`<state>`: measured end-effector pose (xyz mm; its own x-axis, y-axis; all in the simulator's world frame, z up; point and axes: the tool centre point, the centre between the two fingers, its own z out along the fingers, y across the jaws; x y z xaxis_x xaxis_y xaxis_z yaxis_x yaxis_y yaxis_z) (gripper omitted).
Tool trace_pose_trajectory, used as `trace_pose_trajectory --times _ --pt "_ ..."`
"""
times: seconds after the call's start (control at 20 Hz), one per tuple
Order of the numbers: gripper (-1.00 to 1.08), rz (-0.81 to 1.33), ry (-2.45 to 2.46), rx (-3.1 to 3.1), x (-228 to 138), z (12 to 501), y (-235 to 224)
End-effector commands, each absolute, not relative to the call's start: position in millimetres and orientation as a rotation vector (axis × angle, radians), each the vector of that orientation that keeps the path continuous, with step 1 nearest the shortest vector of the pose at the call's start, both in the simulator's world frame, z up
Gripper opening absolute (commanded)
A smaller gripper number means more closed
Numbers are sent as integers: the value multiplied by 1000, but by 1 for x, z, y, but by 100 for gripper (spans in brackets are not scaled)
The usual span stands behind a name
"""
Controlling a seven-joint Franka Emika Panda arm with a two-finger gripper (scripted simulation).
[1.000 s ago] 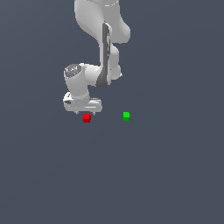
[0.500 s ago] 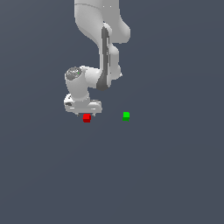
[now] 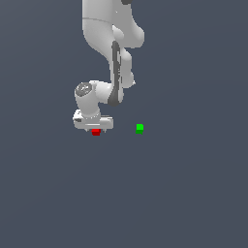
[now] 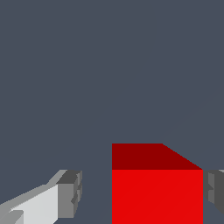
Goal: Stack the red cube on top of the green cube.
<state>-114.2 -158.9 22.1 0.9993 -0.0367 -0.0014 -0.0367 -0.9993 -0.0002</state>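
Note:
The red cube (image 3: 96, 131) lies on the grey floor right under the white hand, which hides part of it. In the wrist view the red cube (image 4: 157, 192) sits between the two fingers. One grey pad (image 4: 72, 192) stands apart from the cube with a clear gap. The other pad (image 4: 214, 192) is very close to the cube's opposite side. My gripper (image 3: 95, 130) is open and low around the cube, also seen in the wrist view (image 4: 143, 194). The green cube (image 3: 139, 128) sits alone on the floor toward the exterior view's right of the gripper.
The floor is a plain dark grey surface. The white arm (image 3: 114, 58) rises above the gripper toward the top of the exterior view.
The hand has come down over the red cube, so the fingers now straddle it. Neither cube has moved.

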Motion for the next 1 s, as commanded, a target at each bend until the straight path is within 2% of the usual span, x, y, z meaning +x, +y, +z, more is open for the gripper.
trace_pose_trajectory --times 0.0,0.05,0.95 --pt "100 0 57 -3141 -114 20 -159" --pt "-100 0 57 -3141 -114 20 -159" --pt "-100 0 57 -3141 -114 36 -159"
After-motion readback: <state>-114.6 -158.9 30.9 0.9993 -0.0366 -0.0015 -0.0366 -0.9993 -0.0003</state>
